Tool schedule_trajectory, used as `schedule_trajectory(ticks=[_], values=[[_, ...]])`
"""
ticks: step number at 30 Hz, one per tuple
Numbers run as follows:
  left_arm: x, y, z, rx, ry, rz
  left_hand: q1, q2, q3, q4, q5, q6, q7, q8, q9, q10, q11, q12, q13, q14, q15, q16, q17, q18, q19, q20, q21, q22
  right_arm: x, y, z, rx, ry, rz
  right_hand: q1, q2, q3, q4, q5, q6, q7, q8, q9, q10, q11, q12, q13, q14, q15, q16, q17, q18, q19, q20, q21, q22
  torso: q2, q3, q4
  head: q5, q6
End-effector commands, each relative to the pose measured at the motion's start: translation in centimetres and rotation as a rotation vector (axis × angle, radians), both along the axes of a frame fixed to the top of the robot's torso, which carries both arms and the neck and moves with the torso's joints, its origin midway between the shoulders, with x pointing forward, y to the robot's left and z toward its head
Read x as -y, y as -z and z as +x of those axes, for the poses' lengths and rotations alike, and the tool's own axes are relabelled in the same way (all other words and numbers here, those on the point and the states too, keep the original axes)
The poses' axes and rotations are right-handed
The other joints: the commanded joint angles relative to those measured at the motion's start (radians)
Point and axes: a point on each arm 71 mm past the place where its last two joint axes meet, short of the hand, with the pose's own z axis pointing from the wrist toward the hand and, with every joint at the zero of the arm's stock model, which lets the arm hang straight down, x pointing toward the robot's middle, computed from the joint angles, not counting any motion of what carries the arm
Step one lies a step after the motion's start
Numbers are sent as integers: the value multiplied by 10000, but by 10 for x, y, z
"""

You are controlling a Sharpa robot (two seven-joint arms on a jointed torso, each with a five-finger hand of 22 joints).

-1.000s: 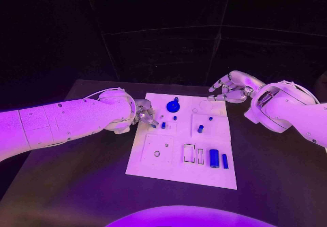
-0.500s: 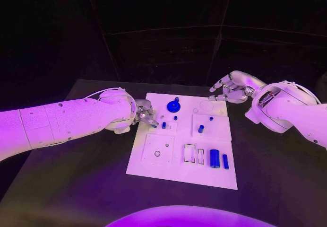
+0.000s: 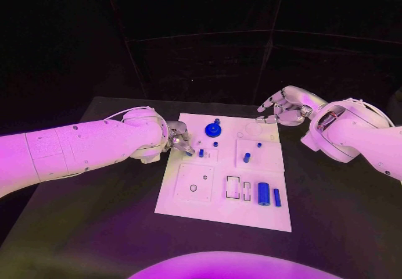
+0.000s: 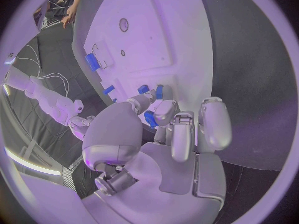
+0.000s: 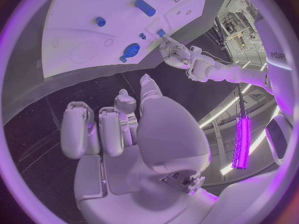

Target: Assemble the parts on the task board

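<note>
White task board [image 3: 194, 216] lies flat mid-table; round blue part [image 3: 212, 131] near its far edge, two bars lying [image 3: 269, 195] near its right edge

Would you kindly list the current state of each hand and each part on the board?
left hand: over the task board's left edge, fingertips pinching a small blue part.
right hand: fingers curled, holding nothing, past the board's far right corner.
round blue part: resting on the board.
blue cylinder: lying flat.
</note>
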Motion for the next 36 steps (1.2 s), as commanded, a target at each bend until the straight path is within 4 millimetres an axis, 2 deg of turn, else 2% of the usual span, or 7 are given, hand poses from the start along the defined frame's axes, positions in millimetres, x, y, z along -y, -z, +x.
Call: schedule_trajectory(ticks=[1,21,36], values=[[2,1,0,-92,77,103,-162,-12,320,-232,17,66,-67,-13,-29,87,-13,61,44,1056,-88,31,2634,-21,81,9,53,32,-1,-1,0,37,-51,-8,29,93,-34,2,40,-35,-22,53,-17,-68,3,-53,-16,558,-41,-46,487,134,-59,-13,-64,-10,1,7,-2,-21,-9],[1,3,2,-243,31,287,-583,-116,156,-46,16,248,-121,-23,-111,221,-58,220,250,1056,-126,31,2634,-44,137,-28,119,141,0,-1,0,35,-44,-9,37,99,-55,12,43,-38,-22,60,-16,-71,4,-54,-20,557,-41,-54,480,136,-63,-13,-72,-22,5,2,8,-47,-46],[1,3,3,-258,-27,247,-1367,-242,-128,372,-11,460,-154,-93,-258,325,-86,309,378,1056,-156,31,2634,-72,207,-62,198,276,-1,-1,0,45,-53,-2,37,99,-55,12,43,-38,-22,60,-16,-71,4,-54,-20,557,-41,-54,480,136,-63,-13,-72,-22,-1,5,9,-63,-74]])
